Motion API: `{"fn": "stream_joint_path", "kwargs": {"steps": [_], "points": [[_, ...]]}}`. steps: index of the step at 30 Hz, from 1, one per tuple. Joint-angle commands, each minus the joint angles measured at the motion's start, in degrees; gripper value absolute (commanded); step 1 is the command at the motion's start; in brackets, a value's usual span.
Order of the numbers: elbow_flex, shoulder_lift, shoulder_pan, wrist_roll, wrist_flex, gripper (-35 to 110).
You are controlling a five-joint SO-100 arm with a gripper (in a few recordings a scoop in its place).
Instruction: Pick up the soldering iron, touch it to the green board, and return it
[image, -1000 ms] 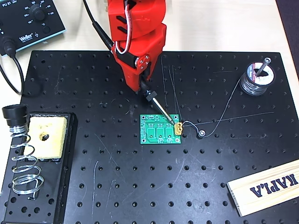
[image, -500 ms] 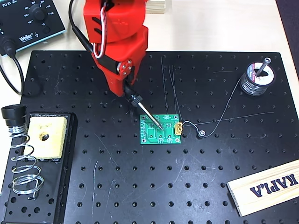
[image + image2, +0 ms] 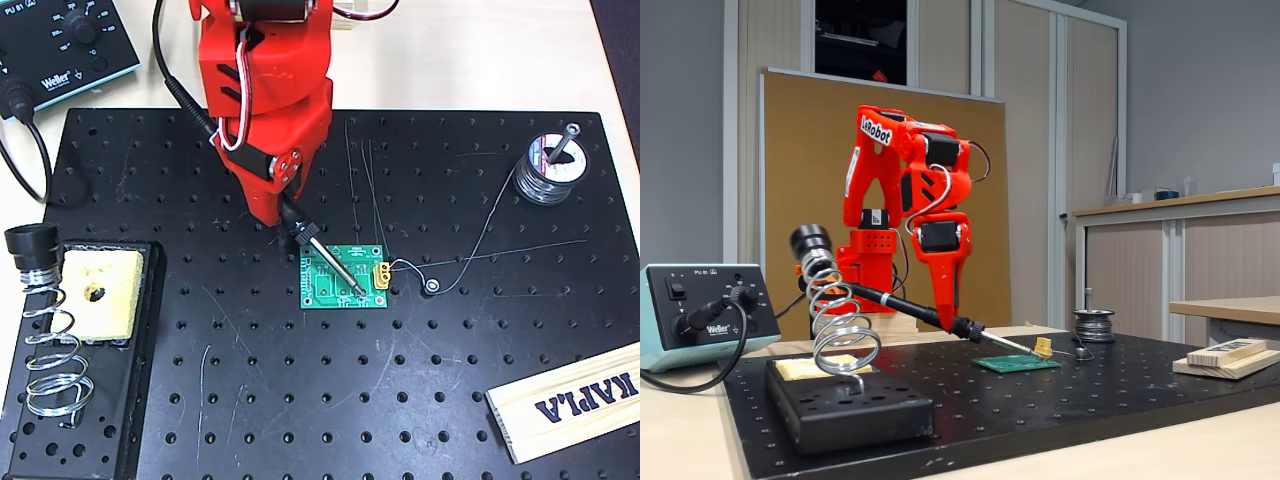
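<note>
Red fingers (image 3: 283, 212) clamp soldering iron (image 3: 325, 251), tip on green board (image 3: 335, 288)

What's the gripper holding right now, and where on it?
The gripper holds the soldering iron by its black handle, just above the collar; the tip is over the green board.

The red arm folds at the elbow, forearm dropping steeply. Its tool (image 3: 283, 207) (image 3: 943, 318) points downward, fingers clamped around the soldering iron (image 3: 322, 250) (image 3: 970, 331), which slants out below it.
</note>
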Motion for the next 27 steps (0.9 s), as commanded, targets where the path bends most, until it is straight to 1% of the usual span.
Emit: {"fn": "stream_joint_path", "kwargs": {"steps": [1,27], "points": [[-2.1,1.0,-1.1,1.0,1.0,0],[0.7,1.3,-3.2,2.9,-0.2,0]]}}
